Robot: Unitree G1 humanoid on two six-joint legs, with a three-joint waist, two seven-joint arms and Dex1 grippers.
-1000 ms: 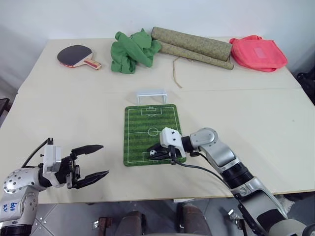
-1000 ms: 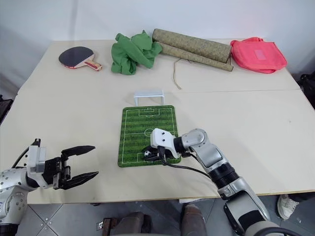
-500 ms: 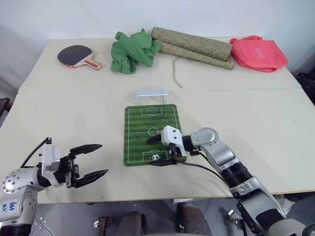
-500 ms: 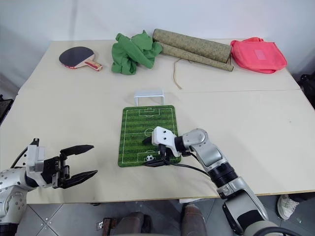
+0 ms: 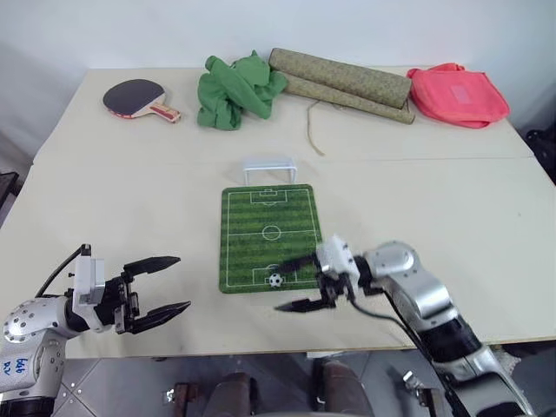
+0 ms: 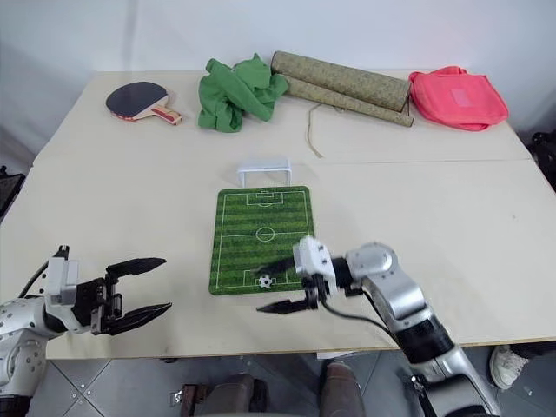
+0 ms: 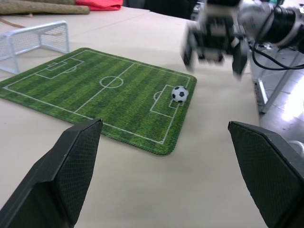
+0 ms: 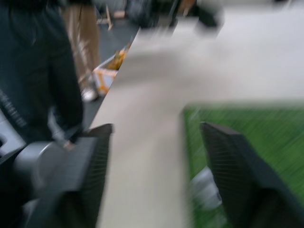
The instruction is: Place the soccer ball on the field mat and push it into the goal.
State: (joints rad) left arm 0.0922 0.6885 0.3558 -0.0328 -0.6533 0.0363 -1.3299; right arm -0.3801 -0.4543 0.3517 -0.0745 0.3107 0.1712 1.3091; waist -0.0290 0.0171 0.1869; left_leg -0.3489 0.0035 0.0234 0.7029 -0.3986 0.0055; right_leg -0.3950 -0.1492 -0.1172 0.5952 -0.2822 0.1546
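**Left eye view: ball resting on the mat, both pincers empty**

Left eye view shows a pale desk [image 5: 452,217] carrying the field mat [image 5: 269,236] near the middle, its long side running from the near edge toward the far edge. The soccer ball [image 5: 275,280] lies on the mat inside the near penalty box, close to the mat's near edge and free of any contact. The goal [image 5: 268,168] stands upright on the desk just beyond the mat's far edge, its mouth facing the mat.

The right gripper [image 5: 300,282] hovers at the mat's near right corner, pointing toward the robot's left. Its two black fingers are spread apart, one over the mat just beside the ball and one over bare desk past the mat's near edge; nothing sits between them. In the left wrist view the ball [image 7: 179,93] lies clear of this gripper [image 7: 216,50].

The left gripper [image 5: 161,284] is held off the near left corner of the desk, fingers parted and empty, well apart from the mat.

Along the far edge lie a table-tennis paddle [image 5: 139,98], a green cloth bundle [image 5: 236,89], two rolled mats [image 5: 343,84] and a red bag [image 5: 459,93].
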